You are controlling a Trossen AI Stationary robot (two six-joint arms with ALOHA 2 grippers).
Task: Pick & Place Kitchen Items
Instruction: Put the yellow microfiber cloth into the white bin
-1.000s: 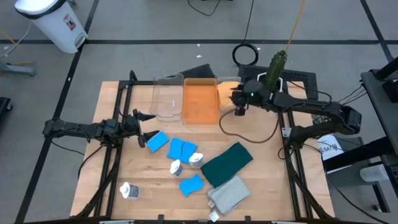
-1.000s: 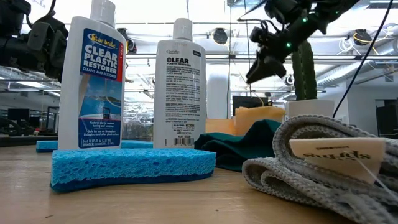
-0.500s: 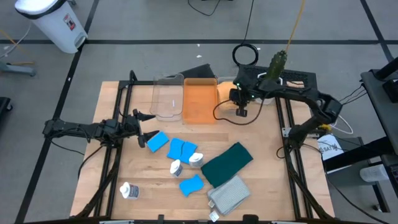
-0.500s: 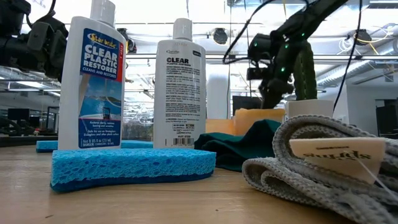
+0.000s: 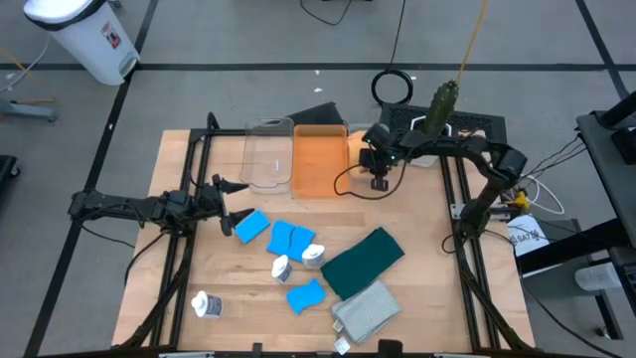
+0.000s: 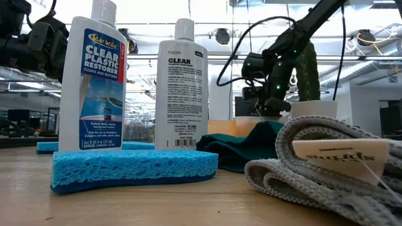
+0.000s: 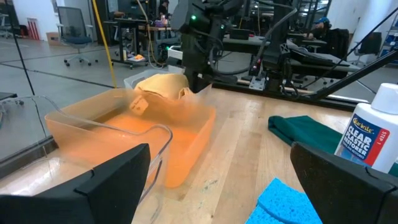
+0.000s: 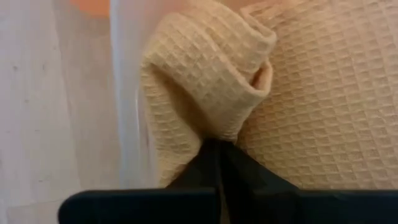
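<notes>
Right end effector (image 5: 377,171) clenched on a fold of the orange waffle-weave cloth (image 8: 298,93), just beside the orange translucent rectangular bin (image 5: 320,159), on its far side from the clear rectangular bin (image 5: 268,152). Left end effector (image 5: 237,204) released, jaws wide, near the clear bin's front.

Counts on the wooden worktop (image 5: 417,259), in front of the orange bin:
- four bright blue porous sponges (image 5: 281,238)
- three small white labelled plastic bottles (image 5: 207,304)
- one dark green folded cloth (image 5: 363,262)
- one grey ribbed folded cloth (image 5: 366,310)

Nothing seen inside either bin.
</notes>
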